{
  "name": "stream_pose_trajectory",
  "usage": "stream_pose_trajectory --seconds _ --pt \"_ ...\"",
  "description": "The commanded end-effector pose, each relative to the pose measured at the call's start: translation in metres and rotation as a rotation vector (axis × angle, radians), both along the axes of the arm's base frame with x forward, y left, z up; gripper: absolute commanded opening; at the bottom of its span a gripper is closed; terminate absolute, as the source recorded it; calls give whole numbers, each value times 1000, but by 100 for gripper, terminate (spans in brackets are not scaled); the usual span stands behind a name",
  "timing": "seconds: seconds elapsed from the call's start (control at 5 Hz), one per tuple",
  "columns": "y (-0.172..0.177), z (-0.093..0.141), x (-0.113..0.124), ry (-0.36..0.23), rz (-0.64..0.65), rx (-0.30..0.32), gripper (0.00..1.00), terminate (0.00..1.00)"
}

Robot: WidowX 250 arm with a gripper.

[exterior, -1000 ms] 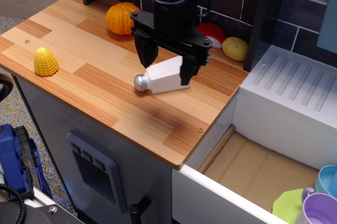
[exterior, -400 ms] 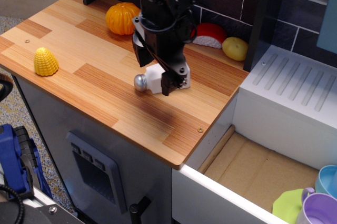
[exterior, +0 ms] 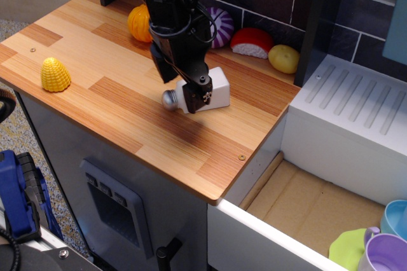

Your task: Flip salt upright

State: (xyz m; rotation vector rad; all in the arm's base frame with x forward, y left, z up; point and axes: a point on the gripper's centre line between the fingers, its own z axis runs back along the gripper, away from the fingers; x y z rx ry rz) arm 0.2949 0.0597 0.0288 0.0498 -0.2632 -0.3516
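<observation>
The salt [exterior: 215, 88], a white tapered shaker with a silver cap [exterior: 169, 99], lies on its side on the wooden counter [exterior: 114, 102], cap pointing left. My black gripper [exterior: 179, 88] is low over it, with its jaws straddling the narrow end next to the cap. The front finger [exterior: 194, 96] lies against the white body and the rear finger [exterior: 159, 70] stands behind the shaker. The jaws still look spread wider than the shaker. The salt rests on the wood.
An orange pumpkin [exterior: 140, 23], a purple striped vegetable [exterior: 220, 27], a red-and-white piece [exterior: 252, 41] and a yellow one [exterior: 284, 58] line the back wall. Yellow corn [exterior: 55, 74] sits at the left. A white drainer [exterior: 356, 112] and an open drawer [exterior: 305, 210] with cups [exterior: 388, 252] are at the right.
The gripper has turned about its vertical axis and shifted left, from straddling the shaker's wide body to straddling its narrow end. The salt has stayed lying in place.
</observation>
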Motion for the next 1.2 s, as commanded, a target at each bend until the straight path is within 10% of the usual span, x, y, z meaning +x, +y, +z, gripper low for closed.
stream_pose_trajectory --seconds 0.0,0.2,0.6,1.0 --pt "8 -5 10 -62 0 -46 100 0" --pt "6 -7 10 -41 7 -69 0 0" --pt "6 34 2 344 182 -129 0 0" --pt "8 69 3 804 583 -438 0 0"
